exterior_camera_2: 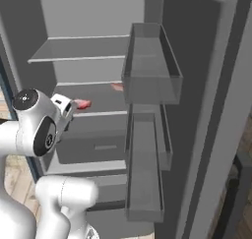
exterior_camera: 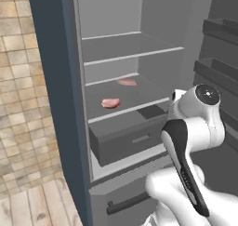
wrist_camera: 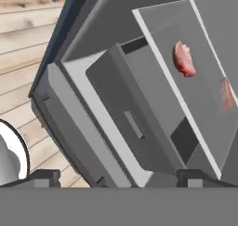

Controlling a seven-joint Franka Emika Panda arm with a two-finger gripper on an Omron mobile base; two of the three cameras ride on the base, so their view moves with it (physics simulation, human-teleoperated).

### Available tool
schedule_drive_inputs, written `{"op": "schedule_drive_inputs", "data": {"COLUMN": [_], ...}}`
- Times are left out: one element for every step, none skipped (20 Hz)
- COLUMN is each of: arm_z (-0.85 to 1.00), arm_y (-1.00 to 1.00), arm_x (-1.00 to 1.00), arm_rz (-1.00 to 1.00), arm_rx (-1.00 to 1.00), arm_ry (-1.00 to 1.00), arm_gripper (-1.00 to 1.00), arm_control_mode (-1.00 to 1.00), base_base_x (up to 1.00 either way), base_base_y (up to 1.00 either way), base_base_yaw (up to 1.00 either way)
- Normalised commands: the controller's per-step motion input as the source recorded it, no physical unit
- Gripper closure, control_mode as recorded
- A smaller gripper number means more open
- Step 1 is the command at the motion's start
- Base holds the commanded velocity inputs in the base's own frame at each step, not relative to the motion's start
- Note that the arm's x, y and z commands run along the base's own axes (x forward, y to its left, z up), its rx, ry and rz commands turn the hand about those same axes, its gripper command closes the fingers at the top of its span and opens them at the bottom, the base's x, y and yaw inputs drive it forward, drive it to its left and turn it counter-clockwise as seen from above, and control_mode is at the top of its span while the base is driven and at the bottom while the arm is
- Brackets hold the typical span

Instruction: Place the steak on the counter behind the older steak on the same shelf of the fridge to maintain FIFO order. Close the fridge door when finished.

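The tall grey fridge (exterior_camera: 69, 81) with dark blue-grey sides is standing open, its flat grey door (exterior_camera_2: 206, 115) swung wide. On its thin grey lowest shelf (exterior_camera: 139, 96), the pale salmon-pink steak (exterior_camera: 126, 82) is lying behind the redder-rimmed pink older steak (exterior_camera: 110, 103), apart from it. The jaws (wrist_camera: 116, 176) are standing wide and empty, hanging outside the fridge, well clear of both steaks.

A glossy white, rounded robot arm (exterior_camera: 195, 127) carries a black oval side panel, a dark grey round joint cap and small dark finger tips (wrist_camera: 44, 176).
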Motion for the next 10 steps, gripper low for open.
{"op": "schedule_drive_inputs", "data": {"arm_z": [0.0,0.0,0.0,0.0,0.0,0.0,0.0,0.0,0.0,0.0], "arm_y": [0.0,0.0,0.0,0.0,0.0,0.0,0.0,0.0,0.0,0.0], "arm_x": [0.0,0.0,0.0,0.0,0.0,0.0,0.0,0.0,0.0,0.0], "arm_rz": [0.0,0.0,0.0,0.0,0.0,0.0,0.0,0.0,0.0,0.0], "arm_rx": [0.0,0.0,0.0,0.0,0.0,0.0,0.0,0.0,0.0,0.0], "arm_ry": [0.0,0.0,0.0,0.0,0.0,0.0,0.0,0.0,0.0,0.0], "arm_gripper": [-1.0,-1.0,-1.0,-1.0,-1.0,-1.0,-1.0,-1.0,-1.0,-1.0], "arm_control_mode": [1.0,1.0,1.0,1.0,1.0,1.0,1.0,1.0,1.0,1.0], "base_base_x": [-1.0,-1.0,-1.0,-1.0,-0.99,-0.84,-0.73,-0.58,-0.51,-0.52], "base_base_y": [0.0,0.0,0.0,0.0,0.0,0.0,-0.06,-0.09,-0.1,-0.24], "base_base_yaw": [-0.01,-0.02,-0.02,-0.01,-0.02,0.0,0.0,0.0,0.06,0.15]}}
